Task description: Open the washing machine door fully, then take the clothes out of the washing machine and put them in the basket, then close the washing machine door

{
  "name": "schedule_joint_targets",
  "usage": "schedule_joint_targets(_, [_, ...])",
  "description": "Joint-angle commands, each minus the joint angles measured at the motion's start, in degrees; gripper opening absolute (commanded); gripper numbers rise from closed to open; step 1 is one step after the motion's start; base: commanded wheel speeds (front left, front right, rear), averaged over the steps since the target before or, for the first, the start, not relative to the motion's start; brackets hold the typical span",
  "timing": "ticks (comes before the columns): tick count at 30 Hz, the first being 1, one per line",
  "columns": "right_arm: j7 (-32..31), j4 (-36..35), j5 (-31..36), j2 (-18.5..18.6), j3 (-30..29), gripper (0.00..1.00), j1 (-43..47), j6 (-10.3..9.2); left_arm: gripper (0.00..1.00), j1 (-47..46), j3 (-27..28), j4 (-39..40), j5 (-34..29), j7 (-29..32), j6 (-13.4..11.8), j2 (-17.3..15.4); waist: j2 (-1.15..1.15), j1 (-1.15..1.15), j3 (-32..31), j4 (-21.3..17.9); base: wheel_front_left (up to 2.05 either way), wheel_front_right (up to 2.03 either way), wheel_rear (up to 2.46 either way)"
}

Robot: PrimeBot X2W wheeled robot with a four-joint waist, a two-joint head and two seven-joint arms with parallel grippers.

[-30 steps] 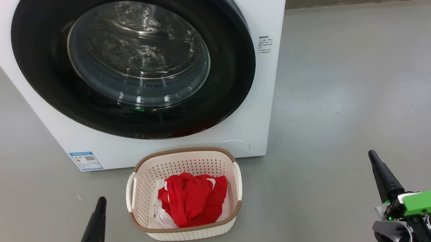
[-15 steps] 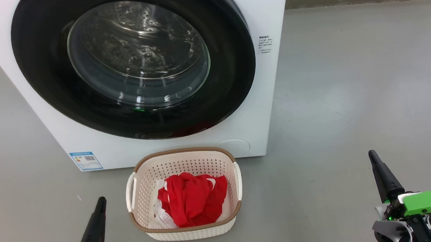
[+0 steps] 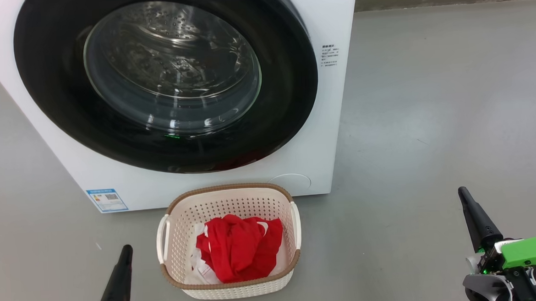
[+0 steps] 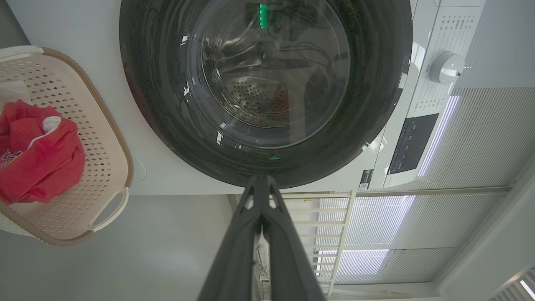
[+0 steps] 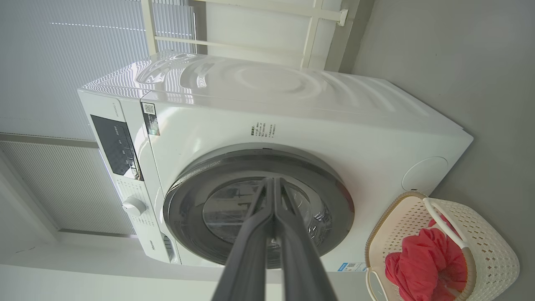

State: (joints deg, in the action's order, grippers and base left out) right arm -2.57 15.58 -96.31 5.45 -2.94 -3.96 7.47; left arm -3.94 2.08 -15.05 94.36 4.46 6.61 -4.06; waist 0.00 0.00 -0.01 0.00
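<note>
Although both pairs of jaws are pressed together and hold nothing, they frame the work: the left gripper [image 3: 125, 254] rises on long dark fingers at the near left, and the right gripper [image 3: 464, 195] at the near right, both pointing toward the far side. Between them, nearer the left one, a small cream perforated plastic basket [image 3: 226, 188] with a brown rim stands on the grey floor [image 3: 431, 114], just in front of the big white front-loading washing machine [image 3: 335, 119]. Inside it lie bunched bright red clothes [image 3: 239, 253], with a white cloth piece [image 3: 201, 268] showing at their left edge. Farther off, ahead of the jaws, the large round washing machine door [image 3: 287, 90], glossy black around bulging glass, sits flush against the machine's front and looks shut. A faint red tint in the glass may be reflection. The task appears finished, and neither arm seems to need a reach.
</note>
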Motion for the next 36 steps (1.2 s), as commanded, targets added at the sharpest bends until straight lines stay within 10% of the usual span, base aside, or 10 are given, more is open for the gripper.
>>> schedule_joint_targets(1, [-0.3,-1.5,0.3,0.8,0.9,0.00,-2.4,0.02,0.00,-2.5,2.2,1.2,-0.2,0.2,0.5,-0.5,0.00,0.00,0.0,0.0,0.00,0.00,0.00])
schedule_joint_targets(36, [-0.6,-1.4,0.6,0.5,0.6,0.00,-2.4,0.02,0.00,-2.5,2.4,1.2,-0.5,0.4,0.5,-0.3,0.00,0.00,0.0,0.0,0.00,0.00,0.00])
